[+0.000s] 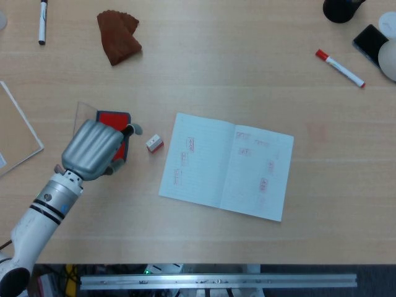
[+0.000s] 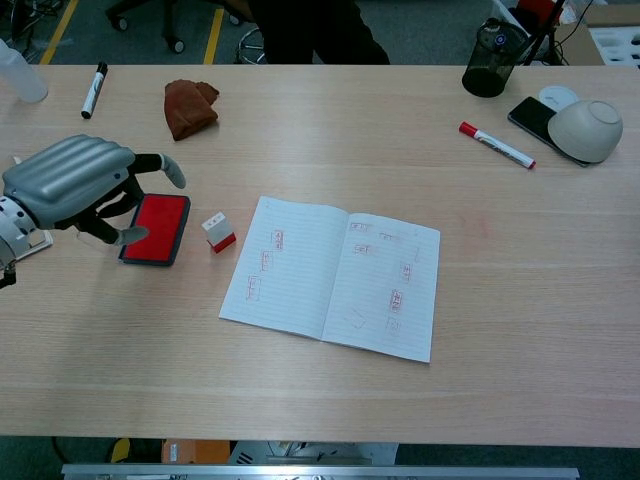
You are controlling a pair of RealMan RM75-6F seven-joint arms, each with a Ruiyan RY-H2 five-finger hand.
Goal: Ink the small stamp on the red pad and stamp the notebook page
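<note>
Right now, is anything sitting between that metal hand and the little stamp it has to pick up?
Nothing visible blocks it. The left hand hovers above the red ink pad, and only bare table lies between the pad and the small stamp.
</note>
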